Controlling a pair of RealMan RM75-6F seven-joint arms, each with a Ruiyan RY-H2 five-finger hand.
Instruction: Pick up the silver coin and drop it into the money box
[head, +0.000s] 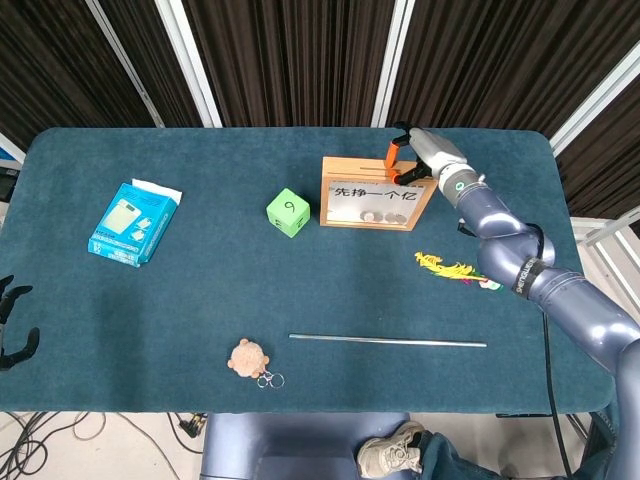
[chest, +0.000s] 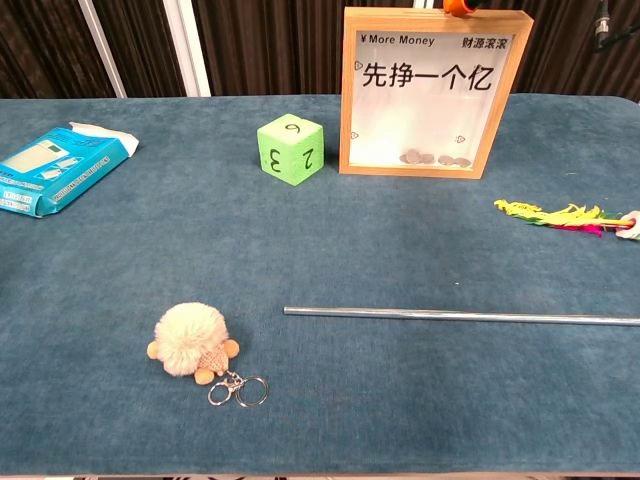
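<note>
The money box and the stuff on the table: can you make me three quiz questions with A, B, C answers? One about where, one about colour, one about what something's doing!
1. Where is the robot hand on the right?
A. over the money box
B. on the tissue pack
C. by the keychain

2. What colour is the dice?
A. red
B. green
C. white

3. How does the metal rod lie?
A. flat
B. upright
C. leaning on the box

Answers:
1 A: the right robot hand is at the top of the money box.
2 B: the dice is green.
3 A: the metal rod lies flat.
</note>
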